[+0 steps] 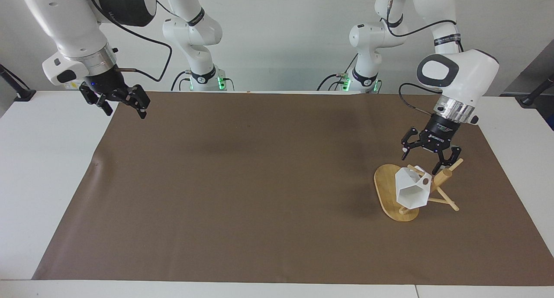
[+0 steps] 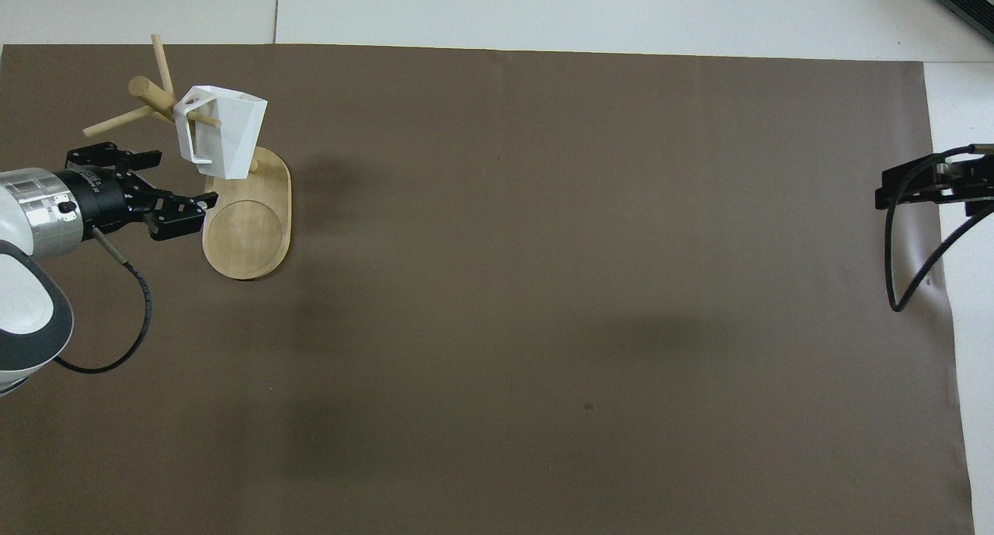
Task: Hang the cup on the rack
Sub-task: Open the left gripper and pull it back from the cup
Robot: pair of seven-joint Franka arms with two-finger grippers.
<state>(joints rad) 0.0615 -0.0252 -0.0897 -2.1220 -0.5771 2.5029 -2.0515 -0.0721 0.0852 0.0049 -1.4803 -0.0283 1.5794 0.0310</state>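
We see the cup (image 1: 411, 188) hanging by its handle on a peg of the rack (image 1: 391, 194), tilted, over the rack's oval base. The rack stands on the brown mat (image 1: 259, 181) toward the left arm's end of the worktop (image 1: 39, 159). Our left gripper (image 1: 430, 157) is just beside the cup, released, fingers spread and clear of it. Our right gripper (image 1: 125, 103) waits with its fingers apart, holding nothing, over the mat's edge at the right arm's end.
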